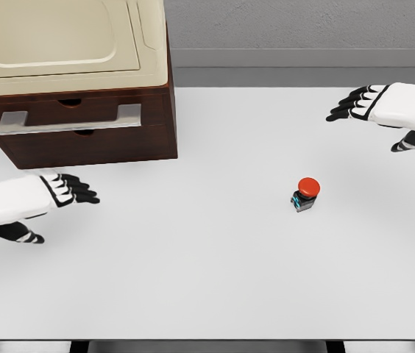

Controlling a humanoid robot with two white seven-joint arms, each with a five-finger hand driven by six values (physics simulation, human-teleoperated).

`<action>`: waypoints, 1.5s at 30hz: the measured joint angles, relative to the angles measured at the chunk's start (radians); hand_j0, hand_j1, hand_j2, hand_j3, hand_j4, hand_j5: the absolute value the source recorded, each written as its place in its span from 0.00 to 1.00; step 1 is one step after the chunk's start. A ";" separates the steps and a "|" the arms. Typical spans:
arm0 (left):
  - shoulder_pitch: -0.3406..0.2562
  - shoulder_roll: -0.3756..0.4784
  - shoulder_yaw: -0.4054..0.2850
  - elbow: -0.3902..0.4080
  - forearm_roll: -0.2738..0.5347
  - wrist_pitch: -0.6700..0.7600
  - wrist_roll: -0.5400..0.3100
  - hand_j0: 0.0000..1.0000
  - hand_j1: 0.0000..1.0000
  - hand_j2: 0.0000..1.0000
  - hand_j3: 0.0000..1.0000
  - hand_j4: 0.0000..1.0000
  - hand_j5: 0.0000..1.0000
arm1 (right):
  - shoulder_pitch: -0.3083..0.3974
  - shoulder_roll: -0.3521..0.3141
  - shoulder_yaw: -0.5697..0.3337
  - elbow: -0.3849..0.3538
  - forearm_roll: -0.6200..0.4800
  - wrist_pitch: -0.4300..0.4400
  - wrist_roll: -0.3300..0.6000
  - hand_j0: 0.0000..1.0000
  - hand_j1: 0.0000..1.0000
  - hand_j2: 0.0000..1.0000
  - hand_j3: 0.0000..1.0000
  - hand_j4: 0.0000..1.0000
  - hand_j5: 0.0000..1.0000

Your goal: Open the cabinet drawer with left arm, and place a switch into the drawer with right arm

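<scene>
cabinet (97, 143): dark glossy wood | handle (68, 119): brushed metal | table (207, 279): matt white

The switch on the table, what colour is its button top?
Red, on the switch, clearest in the head view.

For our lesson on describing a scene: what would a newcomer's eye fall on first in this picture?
Most likely the red push-button switch, standing alone right of centre on the white table. Next, the dark wooden cabinet at the upper left, its drawer shut behind a long silver handle. The left hand hovers open below the cabinet; the right hand hangs open at the upper right.
</scene>
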 measured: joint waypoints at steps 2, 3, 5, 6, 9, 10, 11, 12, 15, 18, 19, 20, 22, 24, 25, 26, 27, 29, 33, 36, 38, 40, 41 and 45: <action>-0.028 -0.003 -0.019 -0.002 -0.002 0.000 -0.043 1.00 1.00 1.00 1.00 1.00 1.00 | 0.000 0.000 0.000 -0.002 0.000 0.000 0.000 1.00 1.00 1.00 1.00 1.00 1.00; -0.040 -0.009 -0.025 -0.004 -0.002 0.000 -0.062 1.00 1.00 1.00 1.00 1.00 1.00 | 0.000 0.000 0.001 -0.002 -0.001 0.000 0.000 1.00 1.00 1.00 1.00 1.00 1.00; -0.055 -0.028 -0.034 -0.006 0.004 -0.001 -0.086 1.00 1.00 1.00 1.00 1.00 1.00 | 0.000 -0.001 -0.001 0.003 -0.006 0.000 0.000 1.00 1.00 1.00 1.00 1.00 1.00; -0.064 -0.035 -0.039 -0.007 0.022 -0.001 -0.093 1.00 1.00 1.00 1.00 1.00 1.00 | -0.002 -0.002 -0.010 0.013 -0.009 0.000 0.000 1.00 1.00 1.00 1.00 1.00 1.00; -0.129 -0.046 -0.070 -0.009 0.147 0.000 -0.124 1.00 1.00 1.00 1.00 1.00 1.00 | -0.006 -0.039 -0.016 0.025 -0.004 0.001 0.000 1.00 1.00 1.00 1.00 1.00 1.00; -0.152 -0.048 -0.079 -0.009 0.213 -0.001 -0.157 1.00 1.00 1.00 1.00 1.00 1.00 | -0.006 -0.050 0.003 0.017 -0.004 0.000 0.000 1.00 1.00 1.00 1.00 1.00 1.00; -0.193 -0.049 -0.084 -0.009 0.289 0.000 -0.199 1.00 1.00 1.00 1.00 1.00 1.00 | -0.006 -0.057 0.024 0.005 -0.002 0.000 0.000 1.00 1.00 1.00 1.00 1.00 1.00; -0.222 -0.049 -0.089 -0.010 0.362 -0.001 -0.231 1.00 1.00 1.00 1.00 1.00 1.00 | -0.008 -0.063 0.040 -0.012 0.000 0.000 0.000 1.00 1.00 1.00 1.00 1.00 1.00; -0.252 -0.027 -0.097 -0.010 0.538 0.011 -0.283 1.00 1.00 1.00 1.00 1.00 1.00 | -0.014 -0.068 0.075 -0.046 0.006 0.000 0.000 1.00 1.00 1.00 1.00 1.00 1.00; -0.307 0.019 -0.098 -0.010 0.662 0.116 -0.302 1.00 1.00 1.00 1.00 1.00 1.00 | -0.014 -0.057 0.094 -0.076 0.016 0.000 0.000 1.00 1.00 1.00 1.00 1.00 1.00; -0.322 0.027 -0.098 -0.010 0.684 0.159 -0.305 1.00 1.00 1.00 1.00 1.00 1.00 | -0.015 -0.047 0.102 -0.082 0.025 0.000 0.000 1.00 1.00 1.00 1.00 1.00 1.00; -0.324 0.033 -0.099 -0.010 0.700 0.194 -0.307 1.00 1.00 1.00 1.00 1.00 1.00 | -0.015 -0.036 0.112 -0.087 0.039 0.000 0.000 1.00 1.00 1.00 1.00 1.00 1.00; -0.325 0.041 -0.099 -0.010 0.718 0.240 -0.310 1.00 1.00 1.00 1.00 1.00 1.00 | -0.015 -0.013 0.127 -0.092 0.068 0.000 0.000 1.00 1.00 1.00 1.00 1.00 1.00; -0.333 0.046 -0.099 -0.009 0.726 0.274 -0.311 1.00 1.00 1.00 1.00 1.00 1.00 | -0.015 0.014 0.136 -0.095 0.094 0.000 0.000 1.00 1.00 1.00 1.00 1.00 1.00; -0.337 0.047 -0.099 -0.008 0.727 0.292 -0.312 1.00 1.00 1.00 1.00 1.00 1.00 | -0.015 0.028 0.139 -0.096 0.106 0.000 0.000 1.00 1.00 1.00 1.00 1.00 1.00; -0.337 0.048 -0.099 -0.007 0.727 0.308 -0.312 1.00 1.00 1.00 1.00 1.00 1.00 | -0.015 0.039 0.142 -0.096 0.115 0.000 0.000 1.00 1.00 1.00 1.00 1.00 1.00; -0.339 0.049 -0.099 -0.005 0.723 0.320 -0.312 1.00 1.00 1.00 1.00 1.00 1.00 | -0.014 0.049 0.143 -0.096 0.123 0.000 0.000 1.00 1.00 1.00 1.00 1.00 1.00; -0.342 0.053 -0.099 0.000 0.713 0.340 -0.312 1.00 1.00 1.00 1.00 1.00 1.00 | -0.014 0.064 0.146 -0.096 0.133 0.000 0.000 1.00 1.00 1.00 1.00 1.00 1.00; -0.356 0.056 -0.098 0.003 0.701 0.373 -0.313 1.00 1.00 1.00 1.00 1.00 1.00 | -0.014 0.089 0.168 -0.095 0.159 0.000 0.000 1.00 1.00 1.00 1.00 1.00 1.00; -0.360 0.053 -0.098 0.003 0.700 0.387 -0.313 1.00 1.00 1.00 1.00 1.00 1.00 | -0.014 0.096 0.189 -0.095 0.175 0.000 0.000 1.00 1.00 1.00 1.00 1.00 1.00; -0.367 0.049 -0.098 0.004 0.699 0.410 -0.313 1.00 1.00 1.00 1.00 1.00 1.00 | -0.012 0.099 0.201 -0.095 0.183 0.000 0.000 1.00 1.00 1.00 1.00 1.00 1.00; -0.368 0.047 -0.098 0.005 0.694 0.433 -0.313 1.00 1.00 1.00 1.00 1.00 1.00 | -0.011 0.104 0.209 -0.095 0.186 0.000 0.000 1.00 1.00 1.00 1.00 1.00 1.00; -0.368 0.046 -0.098 0.006 0.687 0.440 -0.313 1.00 1.00 1.00 1.00 1.00 1.00 | -0.011 0.106 0.213 -0.095 0.188 0.000 0.000 1.00 1.00 1.00 1.00 1.00 1.00; -0.374 0.037 -0.097 0.010 0.661 0.467 -0.313 1.00 1.00 1.00 1.00 1.00 1.00 | -0.011 0.115 0.221 -0.096 0.190 0.000 0.000 1.00 1.00 1.00 1.00 1.00 1.00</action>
